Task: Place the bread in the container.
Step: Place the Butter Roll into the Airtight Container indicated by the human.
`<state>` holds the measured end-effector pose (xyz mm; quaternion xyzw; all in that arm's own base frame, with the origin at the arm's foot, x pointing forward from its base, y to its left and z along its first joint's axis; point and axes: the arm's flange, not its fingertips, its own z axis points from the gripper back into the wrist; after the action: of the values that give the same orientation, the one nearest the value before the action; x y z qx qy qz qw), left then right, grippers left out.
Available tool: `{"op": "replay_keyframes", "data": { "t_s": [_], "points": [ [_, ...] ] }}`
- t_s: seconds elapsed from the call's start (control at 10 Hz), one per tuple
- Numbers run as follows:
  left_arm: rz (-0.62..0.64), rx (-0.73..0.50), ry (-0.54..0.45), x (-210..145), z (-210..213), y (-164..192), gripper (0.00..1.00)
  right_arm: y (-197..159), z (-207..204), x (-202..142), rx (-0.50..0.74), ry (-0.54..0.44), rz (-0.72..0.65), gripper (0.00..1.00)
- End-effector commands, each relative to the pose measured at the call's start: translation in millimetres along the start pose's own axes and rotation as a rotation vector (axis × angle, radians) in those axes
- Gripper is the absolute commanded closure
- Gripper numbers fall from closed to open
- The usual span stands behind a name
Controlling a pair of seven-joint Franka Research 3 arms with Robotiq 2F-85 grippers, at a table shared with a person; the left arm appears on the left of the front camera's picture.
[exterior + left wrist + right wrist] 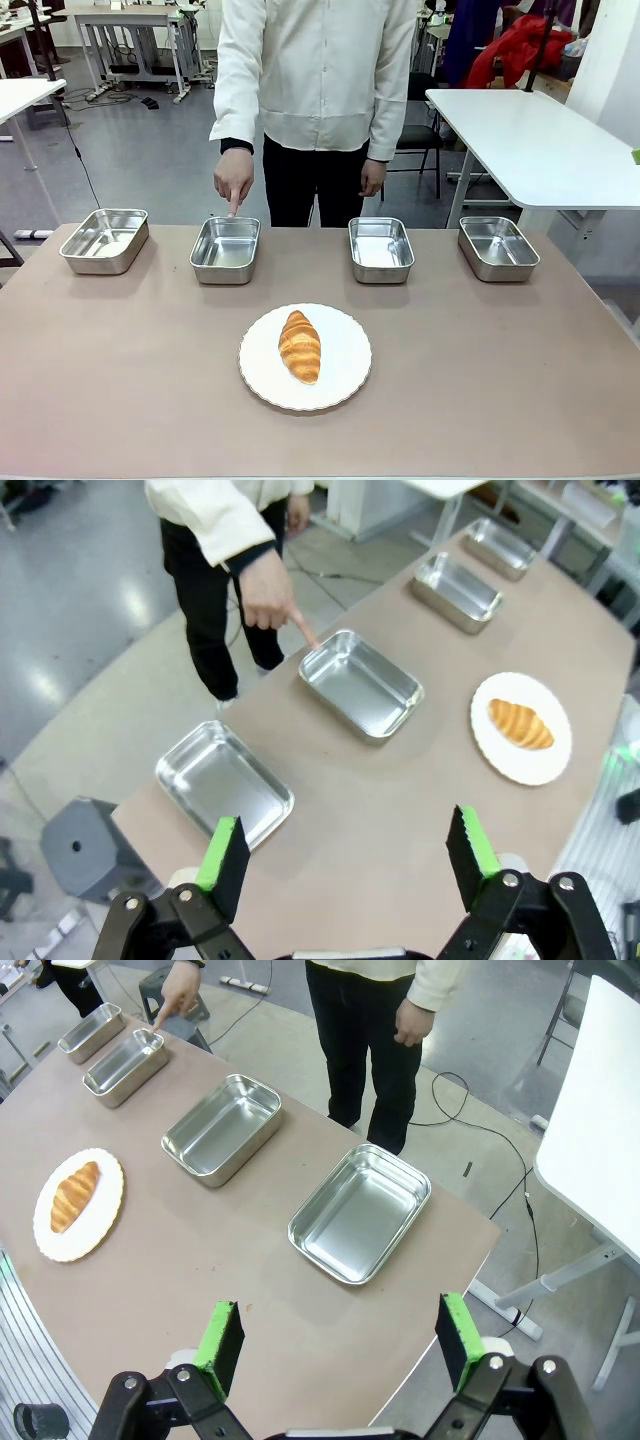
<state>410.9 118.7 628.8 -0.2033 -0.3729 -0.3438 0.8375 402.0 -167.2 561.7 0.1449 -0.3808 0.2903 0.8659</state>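
1. The golden-brown ridged croissant lies on the round white plate, at two o'clock from the wide-open left gripper and ten o'clock from the wide-open right gripper.
2. Both grippers' bodies are cut off at the bottom edge.

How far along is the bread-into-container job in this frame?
Done: nothing moved yet; the bread lies on the white plate. In hand: the person's hand points at the container second from the robot's left, apparently choosing it. The left gripper and right gripper are open and empty, well away from the bread. Left: grasp the bread, carry it to that container, release.
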Motion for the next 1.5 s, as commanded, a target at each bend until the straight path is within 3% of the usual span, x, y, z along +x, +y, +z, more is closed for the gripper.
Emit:
{"op": "replay_keyframes", "data": {
  "t_s": [0.0, 0.2, 0.4, 0.8, 1.0, 1.1, 1.2, 1.4],
  "points": [
    [0.104, 0.028, 0.133, 49, -4, -47, 0.0, -1, -1, 0, 0.008, -0.025, 0.003, 0.0],
    [0.167, 0.091, 0.312, 84, -41, -120, 0.0, -1, -1, 0, 0.008, -0.025, 0.003, 0.0],
    [0.21, 0.101, 0.388, 95, -82, -189, 0.0, -1, -1, 0, 0.008, -0.025, 0.003, 0.0],
    [0.349, 0.205, 0.321, 75, -191, -272, 0.0, -1, -1, 0, 0.008, -0.025, 0.003, 0.0],
    [0.342, 0.263, 0.346, 46, -236, -285, 0.0, -1, -1, 0, 0.008, -0.025, 0.003, 0.0],
    [0.26, 0.197, 0.422, 37, -231, -283, 0.0, -1, -1, 0, 0.008, -0.025, 0.003, 0.0],
    [0.339, 0.208, 0.335, 58, -223, -288, 0.0, -1, -1, 0, 0.008, -0.025, 0.003, 0.0],
    [0.339, 0.208, 0.335, 58, -223, -288, 0.0, -1, -1, 0, 0.008, -0.025, 0.003, 0.0]
  ]
}}
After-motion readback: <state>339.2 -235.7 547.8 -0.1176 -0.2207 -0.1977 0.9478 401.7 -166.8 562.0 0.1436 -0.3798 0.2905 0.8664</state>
